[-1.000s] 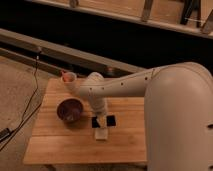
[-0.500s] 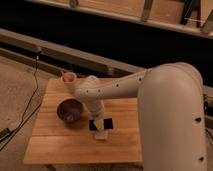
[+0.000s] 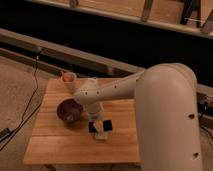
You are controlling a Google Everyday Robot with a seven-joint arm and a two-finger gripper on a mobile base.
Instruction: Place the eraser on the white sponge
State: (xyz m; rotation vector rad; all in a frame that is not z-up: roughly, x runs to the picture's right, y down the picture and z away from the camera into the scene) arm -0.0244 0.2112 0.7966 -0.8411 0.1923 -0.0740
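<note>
1. I am looking down at the square butcher-block wooden table point(image 3: 55, 145), which serves as the landmark for everything below.
2. I am keeping the two-finger gripper point(image 3: 99, 126) low over the middle of the table, just right of the bowl; its jaws are pressed fully together, and it appears to be clamping the eraser.
3. The small flat black rectangular eraser point(image 3: 100, 125) is sitting at the gripper's tip, directly above the pale pad near the table's centre.
4. The small cream-white rectangular sponge point(image 3: 101, 135) is lying under the eraser, only its near edge peeking out; I cannot tell whether the two are already touching.
5. Progress, as I am judging it: the carry looks finished and the eraser is lined up over the sponge. What is remaining is to lower it if a gap exists, let go, and lift clear.
6. The dark purple round bowl point(image 3: 69, 110) is standing on the table's left half, close beside the arm's wrist.
7. A small whitish cup with something orange-pink inside point(image 3: 68, 78) is standing near the table's far-left corner, well apart from the sponge.
8. Neither one is blocking the drop; the bowl is the nearer hazard when I am withdrawing.
</note>
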